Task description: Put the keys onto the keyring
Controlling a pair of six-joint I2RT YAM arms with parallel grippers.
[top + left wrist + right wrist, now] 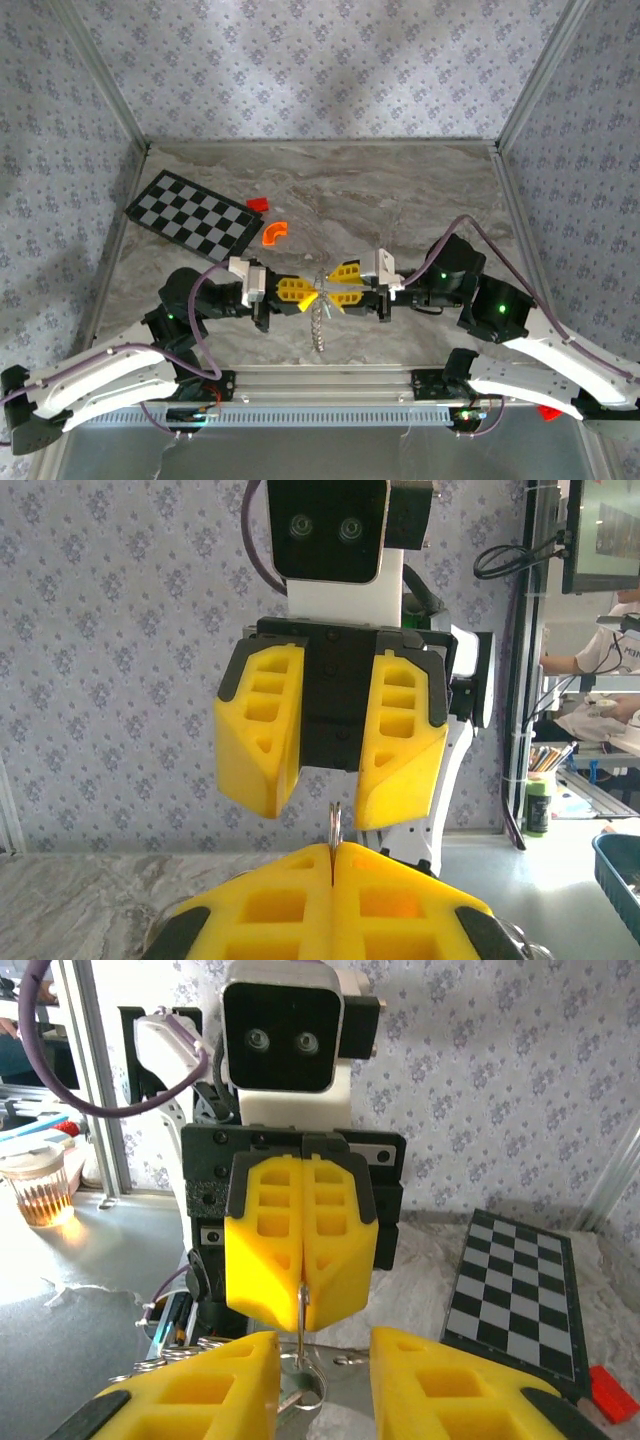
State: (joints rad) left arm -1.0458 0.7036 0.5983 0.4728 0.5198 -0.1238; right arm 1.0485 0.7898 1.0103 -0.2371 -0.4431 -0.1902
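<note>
My left gripper [313,292] is shut on the keyring [335,832], a thin silvery ring seen edge-on that sticks up from between its yellow fingertips. In the right wrist view the keyring [303,1305] hangs from those shut fingers, with a lower loop [312,1385] under it. A small pale oblong piece [291,1400] beside that loop may be the keys; my finger partly hides it. My right gripper [325,1345] faces the left one, open, with a finger on either side of the ring and not touching it. A jagged silvery strand [320,328] trails towards the near edge.
An orange curved plastic bit [274,232] and a small red block [258,204] lie behind the grippers. A black-and-grey checkerboard [195,215] sits at the back left. The metal frame posts and patterned walls close in the table on three sides.
</note>
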